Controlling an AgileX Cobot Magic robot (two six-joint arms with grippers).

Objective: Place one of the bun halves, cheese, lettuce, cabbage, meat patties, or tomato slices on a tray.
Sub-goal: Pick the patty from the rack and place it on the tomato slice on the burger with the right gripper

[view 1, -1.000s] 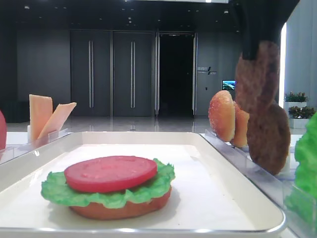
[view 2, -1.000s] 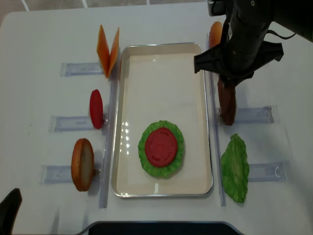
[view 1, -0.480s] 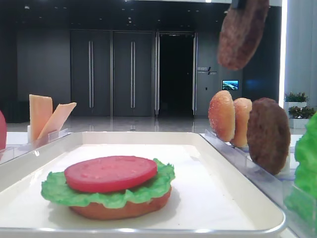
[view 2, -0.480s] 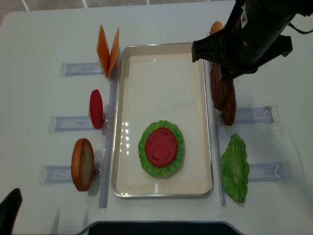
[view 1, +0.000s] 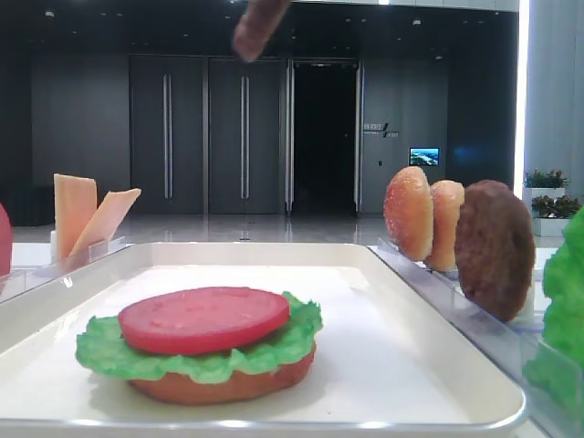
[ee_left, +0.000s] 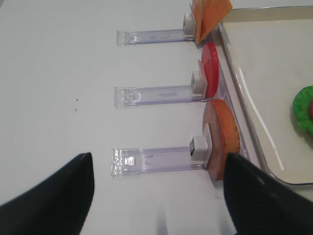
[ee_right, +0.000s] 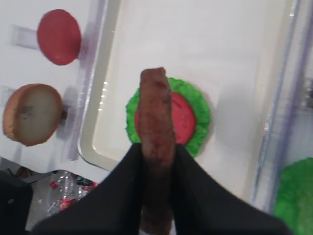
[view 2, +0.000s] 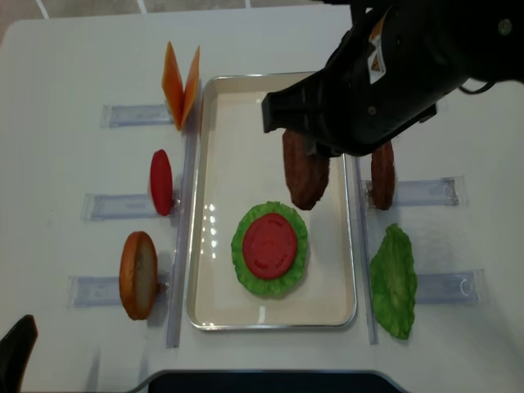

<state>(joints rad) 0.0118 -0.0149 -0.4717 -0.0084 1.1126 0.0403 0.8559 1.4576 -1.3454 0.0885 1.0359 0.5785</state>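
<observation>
One meat patty [view 2: 305,170] hangs edge-on above the tray [view 2: 270,98], pinched between the closed fingers of the right gripper [ee_right: 156,161]. Held by its upper rim with its faces vertical, as it would stand in a holder slot, it would probably have to be turned flat before it can lie on the stack.

Below it on the tray sits the started burger: a bun base [view 1: 219,383], then a lettuce leaf [view 2: 293,264], then a tomato slice [view 2: 269,246]. The patty looks meant for the top of that stack. In the right wrist view its dark edge lines up over the red disc; the top-down view places it toward the far side of the stack, so it may need to come nearer and lower.

Beside the tray's right rim a second patty [view 2: 382,173] stands in its clear holder [view 2: 426,191], with a spare lettuce leaf [view 2: 394,282] nearer the camera and two bun halves [view 1: 409,213] farther off, seen only in the low view. That low view shows just the carried patty's bottom tip at the top edge.

Left of the tray stand cheese slices [view 2: 181,84], another tomato slice [view 2: 161,182] and a bun half [view 2: 138,274]. The left gripper [ee_left: 156,196] hovers off that side, fingers spread wide, holding nothing; only its wrist view shows this.
</observation>
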